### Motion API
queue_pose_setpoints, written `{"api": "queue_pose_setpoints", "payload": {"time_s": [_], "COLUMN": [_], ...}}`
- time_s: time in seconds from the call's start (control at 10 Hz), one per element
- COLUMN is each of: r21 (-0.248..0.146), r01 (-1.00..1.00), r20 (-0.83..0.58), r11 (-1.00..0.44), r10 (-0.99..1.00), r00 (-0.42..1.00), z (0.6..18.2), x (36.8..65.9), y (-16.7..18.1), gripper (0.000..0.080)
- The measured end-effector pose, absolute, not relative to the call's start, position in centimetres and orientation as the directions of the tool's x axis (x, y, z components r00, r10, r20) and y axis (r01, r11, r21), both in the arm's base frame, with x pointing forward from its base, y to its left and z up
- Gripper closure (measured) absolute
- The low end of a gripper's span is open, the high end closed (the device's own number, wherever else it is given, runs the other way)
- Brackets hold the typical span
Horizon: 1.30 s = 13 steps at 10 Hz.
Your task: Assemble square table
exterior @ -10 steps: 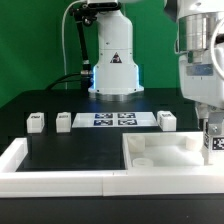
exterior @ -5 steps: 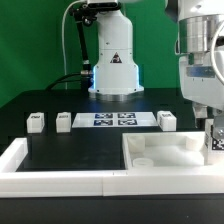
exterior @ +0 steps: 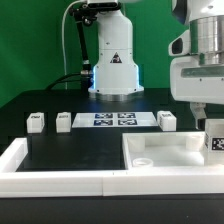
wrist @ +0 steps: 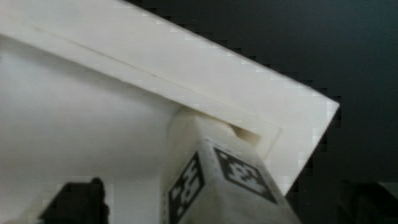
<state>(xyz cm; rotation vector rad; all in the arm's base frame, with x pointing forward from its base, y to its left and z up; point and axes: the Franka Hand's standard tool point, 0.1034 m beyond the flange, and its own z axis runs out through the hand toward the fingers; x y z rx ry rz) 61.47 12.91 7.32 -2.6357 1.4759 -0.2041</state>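
Observation:
The white square tabletop (exterior: 172, 148) lies at the front of the exterior view's right, inside the white rim. One white tagged leg (exterior: 214, 140) stands upright at its near right corner. My gripper (exterior: 208, 127) hangs just above that leg. In the wrist view the leg (wrist: 228, 165) stands in the tabletop's corner (wrist: 107, 110), midway between my gripper's (wrist: 222, 208) dark fingers (wrist: 79, 202), with a gap on each side. The jaws are open and hold nothing. Three more legs (exterior: 37, 122), (exterior: 64, 121), (exterior: 166, 119) lie in a row on the black table.
The marker board (exterior: 113, 119) lies between the loose legs. The arm's white base (exterior: 113, 70) stands behind it. A long white rim (exterior: 60, 181) borders the black surface at the front and left. A round socket (exterior: 143, 160) shows in the tabletop's near left corner.
My gripper has opened its jaws and shifted slightly sideways. The leg stays standing at the tabletop's corner.

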Motion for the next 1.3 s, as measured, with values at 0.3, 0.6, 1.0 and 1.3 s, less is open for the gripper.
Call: {"api": "queue_pose_setpoints", "payload": {"time_s": [0.3, 0.6, 1.0, 1.3], "r21": [-0.141, -0.106, -0.049, -0.018], "r01": [-0.658, -0.495, -0.238, -0.110], "r20": [0.107, 0.133, 0.159, 0.170], "r11": [-0.740, -0.862, -0.970, -0.994], "r10": [-0.672, -0.506, -0.243, -0.111], "r00": [0.733, 0.853, 0.957, 0.979], "z": [7.4, 7.3, 7.3, 7.8], "x": [61.6, 61.4, 61.6, 62.5], "y": [12.7, 12.9, 12.1, 11.4], "gripper": [0.0151, 0.0151, 0.0151, 0.0151]}}
